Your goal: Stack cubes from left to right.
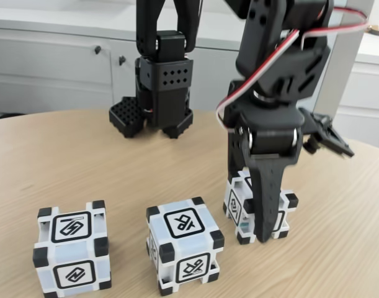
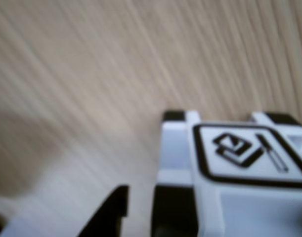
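Three white cubes with black corners stand in a row on the wooden table in the fixed view: a left cube (image 1: 71, 251), a middle cube (image 1: 184, 244) and a right cube (image 1: 239, 202) a little farther back. My gripper (image 1: 303, 194) is down at the right cube and open. One long black finger hangs in front of the cube's face, and the other jaw is splayed out to the right, above the table. In the wrist view the same cube (image 2: 239, 163) fills the lower right, and one black fingertip (image 2: 113, 205) sits just left of it with a narrow gap.
The arm's black base (image 1: 157, 93) is clamped at the back of the table (image 1: 65, 161). White cabinets (image 1: 53, 62) stand behind the table's curved far edge. Bare wood lies between the cubes and the base.
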Controlling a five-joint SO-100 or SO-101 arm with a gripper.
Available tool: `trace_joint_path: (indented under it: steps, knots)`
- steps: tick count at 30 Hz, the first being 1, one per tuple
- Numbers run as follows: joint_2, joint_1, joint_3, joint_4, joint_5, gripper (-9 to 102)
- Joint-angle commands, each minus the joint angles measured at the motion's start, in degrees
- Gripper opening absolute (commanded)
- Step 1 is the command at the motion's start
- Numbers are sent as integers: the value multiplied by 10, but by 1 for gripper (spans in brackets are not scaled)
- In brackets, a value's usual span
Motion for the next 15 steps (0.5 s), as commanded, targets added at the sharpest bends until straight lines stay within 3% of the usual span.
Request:
trace_joint_path:
  steps: [1, 7, 13, 15]
  knots:
    - [-8, 6, -18, -33, -16, 37]
    - [-12, 6, -17, -67, -36, 33]
    - [-15, 6, -17, -67, -29, 2]
    - [-4, 6, -17, -67, -26, 0]
